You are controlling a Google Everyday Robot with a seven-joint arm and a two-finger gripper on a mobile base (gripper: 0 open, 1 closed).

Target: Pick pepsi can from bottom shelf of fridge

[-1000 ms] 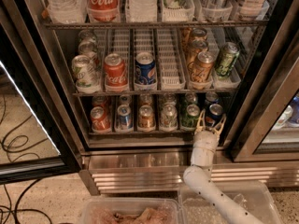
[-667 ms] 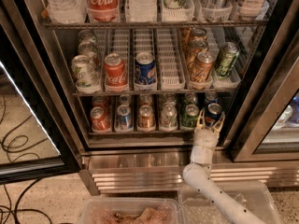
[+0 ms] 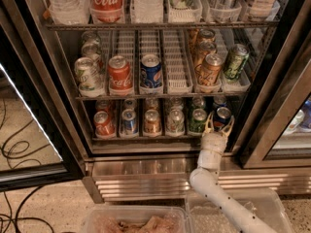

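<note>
The fridge (image 3: 29, 81) stands open in front of me. Its bottom shelf (image 3: 146, 139) holds a row of small cans. The pepsi can (image 3: 223, 115), dark blue with a red-white logo, stands at the right end of that row. My gripper (image 3: 219, 124) reaches up from my white arm at the shelf's front edge. It is open, with one finger on each side of the pepsi can's lower part. Whether the fingers touch the can does not show. A second small blue can (image 3: 129, 122) stands further left on the same shelf.
Left of the pepsi can stand a green can (image 3: 198, 120), a silver-green one (image 3: 175, 122), an orange one (image 3: 152, 122) and a red one (image 3: 103, 123). The shelf above holds a larger blue Pepsi can (image 3: 151, 72) and a red Coca-Cola can (image 3: 120, 74). The door frame (image 3: 272, 106) is close on the right. Plastic bins (image 3: 233, 212) sit on the floor.
The gripper has crept slightly forward toward the pepsi can; the cans have not moved.
</note>
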